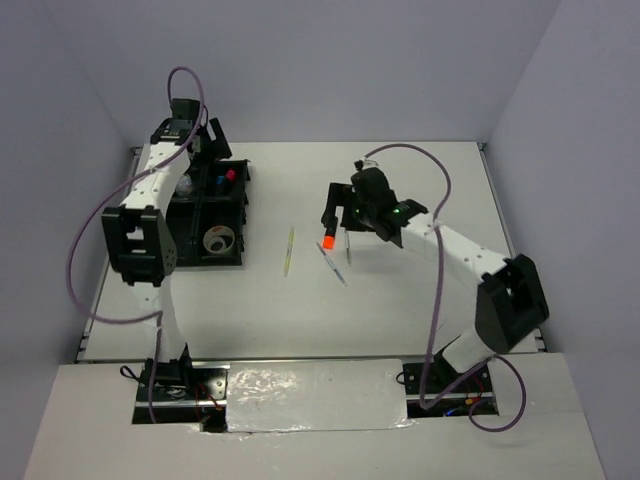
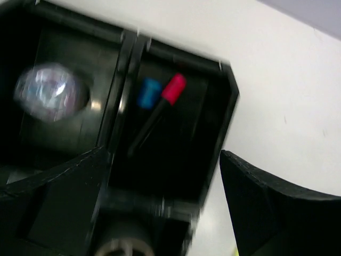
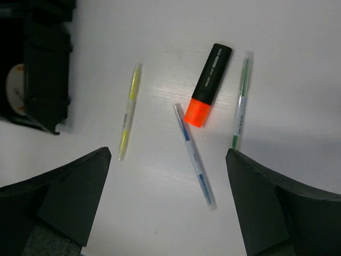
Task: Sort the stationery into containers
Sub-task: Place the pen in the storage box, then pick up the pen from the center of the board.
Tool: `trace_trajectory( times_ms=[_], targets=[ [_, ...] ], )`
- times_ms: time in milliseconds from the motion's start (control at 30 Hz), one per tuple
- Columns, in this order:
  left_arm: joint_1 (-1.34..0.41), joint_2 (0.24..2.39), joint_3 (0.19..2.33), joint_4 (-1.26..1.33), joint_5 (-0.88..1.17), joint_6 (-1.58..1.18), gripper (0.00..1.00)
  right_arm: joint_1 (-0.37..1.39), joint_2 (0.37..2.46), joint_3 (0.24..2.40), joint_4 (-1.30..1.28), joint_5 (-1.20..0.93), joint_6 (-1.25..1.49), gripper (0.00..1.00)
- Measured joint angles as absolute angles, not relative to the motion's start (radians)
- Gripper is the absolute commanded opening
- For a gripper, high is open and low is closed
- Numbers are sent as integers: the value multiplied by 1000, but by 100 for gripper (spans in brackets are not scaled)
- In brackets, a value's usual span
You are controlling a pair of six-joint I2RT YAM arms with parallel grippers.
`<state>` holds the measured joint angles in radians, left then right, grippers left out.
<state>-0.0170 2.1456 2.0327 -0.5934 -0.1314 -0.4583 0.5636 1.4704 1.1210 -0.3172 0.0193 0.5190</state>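
Observation:
The black divided tray [image 1: 240, 215] stands at the left. In the left wrist view, a compartment of the tray [image 2: 226, 112] holds the pink-capped highlighter [image 2: 173, 88] and the blue-capped highlighter [image 2: 148, 92], and a blurred clear round object [image 2: 50, 93] lies in another. My left gripper [image 2: 165, 213] is open and empty above the tray's far end [image 1: 210, 140]. My right gripper [image 3: 168, 202] is open and empty above the table [image 1: 350, 222]. Under it lie the orange-capped highlighter [image 3: 210, 85], a blue pen [image 3: 194, 156], a green pen [image 3: 241, 101] and a yellow pen [image 3: 129, 110].
A tape roll [image 1: 218, 240] sits in the tray's near compartment and also shows in the right wrist view [image 3: 16, 88]. The yellow pen [image 1: 289, 250] lies between the tray and the orange-capped highlighter [image 1: 328, 243]. White walls stand round the table on three sides.

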Motion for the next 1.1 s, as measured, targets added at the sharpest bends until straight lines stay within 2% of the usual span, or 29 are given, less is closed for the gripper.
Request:
trace_trajectory(
  times_ms=[233, 300, 333, 367, 400, 433, 633, 900, 1100],
  targets=[
    [-121, 1510, 1541, -562, -102, -530, 99, 597, 1660, 1234, -359, 202, 612, 82],
    [-171, 1336, 1441, -527, -90, -531, 99, 600, 1685, 1250, -366, 233, 625, 74],
    [-184, 1257, 1396, -524, -82, -530, 99, 601, 1701, 1263, -368, 243, 631, 67],
    [-187, 1201, 1359, -520, -77, -529, 99, 601, 1719, 1281, -373, 254, 635, 67],
    [-187, 1155, 1331, -526, -76, -526, 99, 602, 1748, 1311, -383, 261, 638, 60],
    [-186, 1114, 1307, -536, -76, -521, 99, 603, 1778, 1344, -389, 267, 637, 58],
    [-183, 1029, 1206, -574, -72, -443, 99, 618, 1948, 1487, -423, 304, 641, 57],
    [-183, 945, 993, -586, -68, -397, 99, 633, 2021, 1493, -475, 334, 667, 57],
    [-182, 945, 948, -596, -46, -394, 99, 635, 2053, 1493, -472, 334, 685, 57]
  ],
)
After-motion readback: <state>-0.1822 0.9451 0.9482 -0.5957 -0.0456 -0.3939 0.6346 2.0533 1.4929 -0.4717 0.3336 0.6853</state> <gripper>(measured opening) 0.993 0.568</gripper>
